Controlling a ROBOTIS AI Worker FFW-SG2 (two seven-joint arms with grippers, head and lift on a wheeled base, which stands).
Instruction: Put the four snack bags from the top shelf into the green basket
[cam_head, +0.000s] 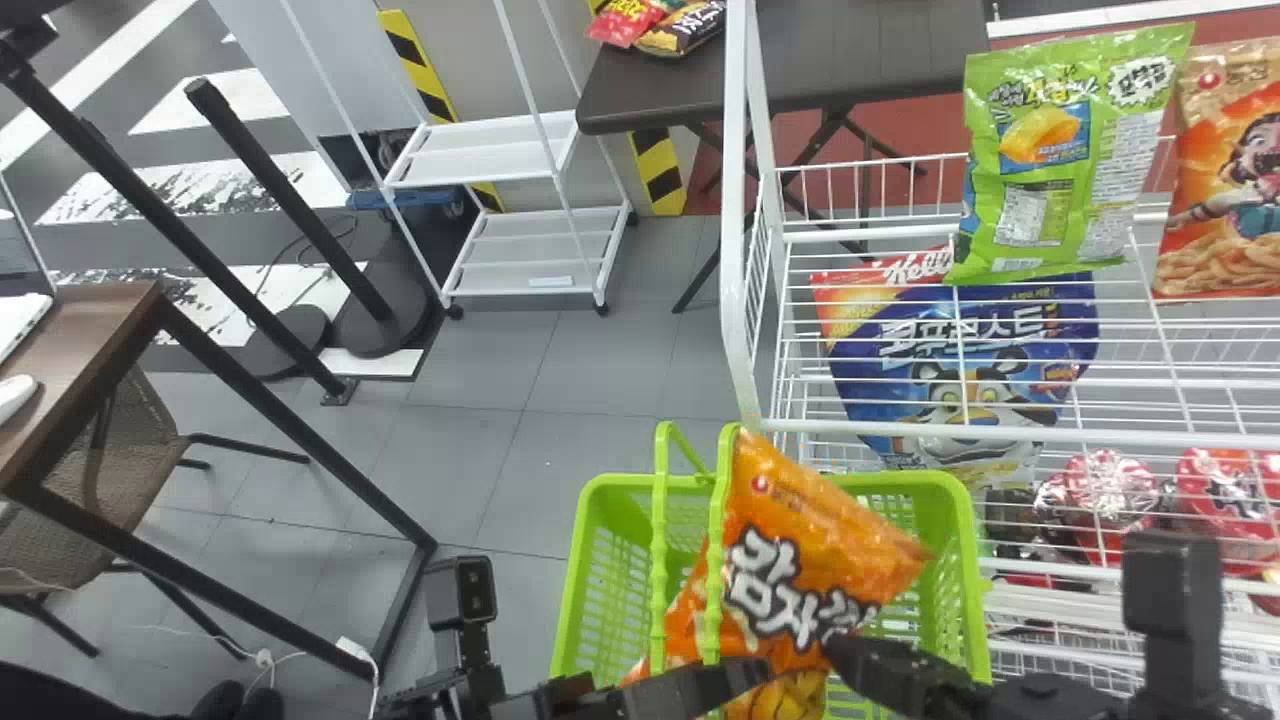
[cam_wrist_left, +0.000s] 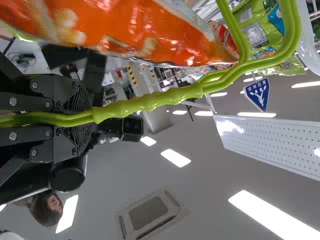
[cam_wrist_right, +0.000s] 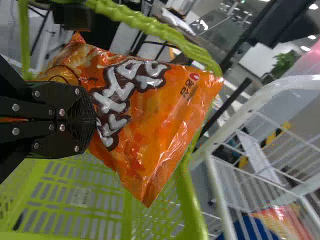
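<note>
While the left jaws pinch the handle of the basket, the orange bag hangs between its left and right rims, pinched by the right jaws. Placing seems in hand: lower, then release. The green bag, inside the shelf's left edge, could follow.

ok so grey square-tiled floor; brown wood-topped desk on black metal legs over on the left; woven brown chair kinda tucked under it; white metal-framed shelf cart near a dark rectangular folding table; overhead, flat grey ceiling with bright white rectangular lights
</note>
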